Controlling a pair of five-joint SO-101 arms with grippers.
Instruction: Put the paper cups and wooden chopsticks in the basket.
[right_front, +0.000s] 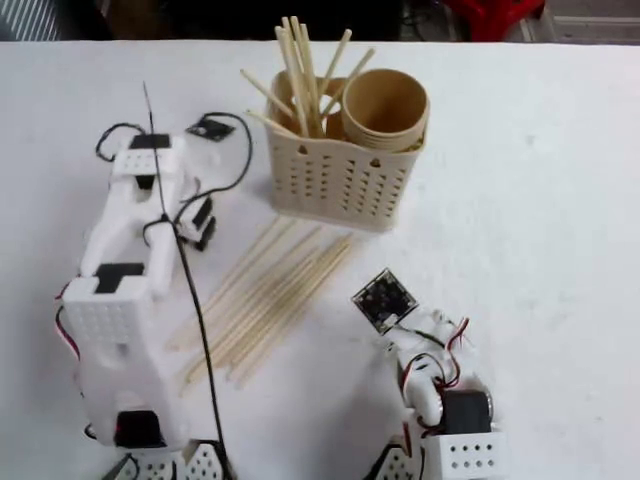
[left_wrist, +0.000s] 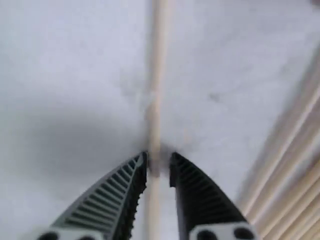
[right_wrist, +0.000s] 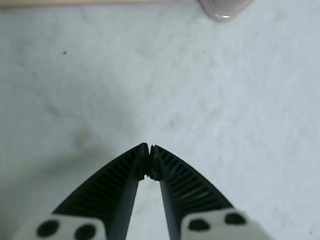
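High view. Basket (right_front: 340, 180) sits toward 12 o'clock on the table (right_front: 540, 200). Paper cups (right_front: 386, 105) nested inside it on the 3 o'clock side; standing chopsticks (right_front: 300, 80) fill the 9 o'clock side. Loose chopsticks (right_front: 265, 295) lie fanned on the table at 7 o'clock from the basket, reaching almost to its base. Left arm (right_front: 125, 300) lies along the 9 o'clock edge, with the left gripper (right_front: 200, 228) down at the 11 o'clock end of the fan. Right arm (right_front: 440, 400) is folded at 5 o'clock.

Left wrist view. Fingers drawn in on a single chopstick (left_wrist: 156, 75), one on each side, apparently pinching it; the stick lies flat on the table. The rest of the bundle (left_wrist: 290, 175) lies just beside it, apart from the jaws.

Right wrist view. Right gripper (right_wrist: 150, 164) pressed closed, tips meeting, nothing between, over bare table.

Judgement: cups look done; the loose sticks remain. The grip sits near one end, so the stick will likely droop and swing. Lift straight and slowly, clear the neighbouring sticks, carry it toward 1 o'clock, tip it vertical above the rim, and release among the standing ones without knocking them.
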